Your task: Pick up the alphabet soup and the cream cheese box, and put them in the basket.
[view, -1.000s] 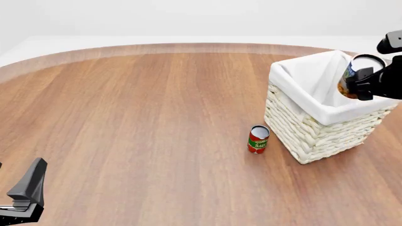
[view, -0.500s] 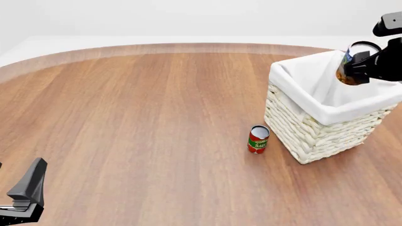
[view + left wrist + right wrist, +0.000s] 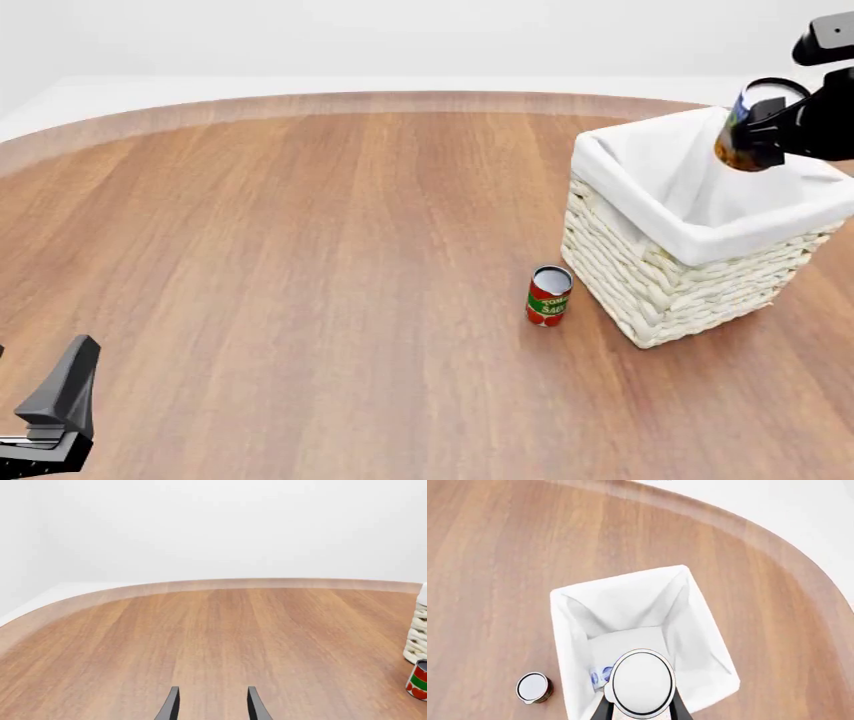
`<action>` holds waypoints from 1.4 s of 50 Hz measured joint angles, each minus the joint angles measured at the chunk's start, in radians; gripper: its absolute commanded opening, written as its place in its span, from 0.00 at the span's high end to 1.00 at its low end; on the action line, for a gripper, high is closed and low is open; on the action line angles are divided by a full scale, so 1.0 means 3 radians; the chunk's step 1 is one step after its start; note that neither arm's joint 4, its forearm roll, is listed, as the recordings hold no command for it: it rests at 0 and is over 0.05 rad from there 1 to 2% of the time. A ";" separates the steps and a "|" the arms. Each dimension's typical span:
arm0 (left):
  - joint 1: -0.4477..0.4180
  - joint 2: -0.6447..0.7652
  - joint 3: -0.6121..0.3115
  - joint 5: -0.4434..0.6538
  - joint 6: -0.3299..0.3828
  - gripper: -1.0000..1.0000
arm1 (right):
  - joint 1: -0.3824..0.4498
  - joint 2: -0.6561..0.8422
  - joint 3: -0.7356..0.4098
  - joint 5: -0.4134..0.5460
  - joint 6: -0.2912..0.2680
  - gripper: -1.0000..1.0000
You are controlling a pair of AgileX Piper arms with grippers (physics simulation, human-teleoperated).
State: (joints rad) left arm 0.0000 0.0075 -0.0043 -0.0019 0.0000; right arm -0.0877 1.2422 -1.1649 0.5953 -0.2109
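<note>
Wooden table (image 3: 294, 250), right tool (image 3: 767, 125) holding alphabet soup (image 3: 738, 135) above basket (image 3: 667, 270)

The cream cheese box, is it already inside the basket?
Yes, the cream cheese box lies on the lining at the bottom of the basket, partly hidden by the alphabet soup.

Woven rope basket (image 3: 667, 285) with cloth lining on smooth wood-grain table (image 3: 307, 250).

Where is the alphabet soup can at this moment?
The alphabet soup is held in the right gripper, in the air above the basket at the front view's right edge. The right wrist view shows its white top over the basket's lined inside.
</note>
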 measured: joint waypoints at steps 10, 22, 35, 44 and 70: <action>0.0000 0.0000 0.0000 0.0000 0.0000 0.00 | 0.0006 0.0076 -0.0109 0.0015 -0.0031 1.00; 0.0000 0.0000 0.0000 0.0000 0.0000 0.00 | 0.0022 0.0216 -0.0190 -0.0034 -0.0072 1.00; 0.0000 0.0000 0.0000 0.0000 0.0000 0.00 | 0.0026 0.0432 -0.0224 -0.0150 -0.0112 1.00; 0.0000 0.0000 0.0000 0.0000 0.0000 0.00 | 0.0018 0.0624 -0.0286 -0.0230 -0.0147 1.00; 0.0000 0.0000 0.0000 0.0000 0.0000 0.00 | 0.0002 0.0967 -0.0341 -0.0363 -0.0235 1.00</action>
State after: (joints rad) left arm 0.0000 0.0075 -0.0043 -0.0019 0.0000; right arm -0.0871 1.5322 -1.2673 0.4863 -0.2815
